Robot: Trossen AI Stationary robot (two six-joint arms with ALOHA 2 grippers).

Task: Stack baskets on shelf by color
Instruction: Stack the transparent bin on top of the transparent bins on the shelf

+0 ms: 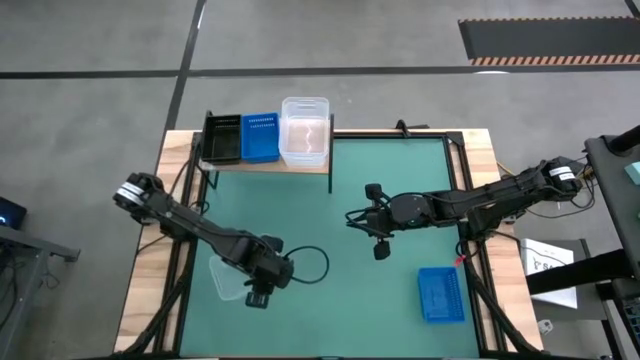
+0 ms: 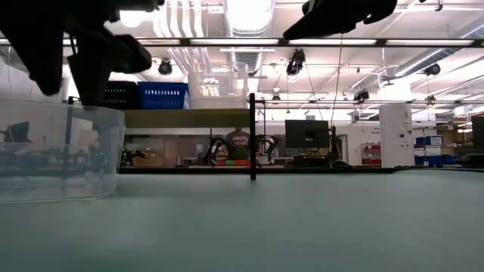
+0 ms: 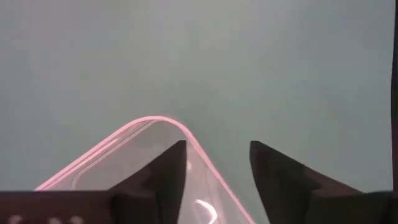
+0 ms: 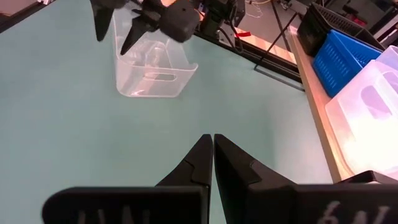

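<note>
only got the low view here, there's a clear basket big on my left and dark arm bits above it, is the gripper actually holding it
Observer: No. The left gripper stands partly open above the clear basket wall, no finger inside.
Operator: where's the other arm
Observer: The right gripper is shut, empty, hanging over mid table.
Operator: anything else loose on the mat
Observer: One blue basket lies near the front right corner.
Operator: shelf so far
Observer: On the shelf, seen from above: black, blue, then clear baskets.
</note>
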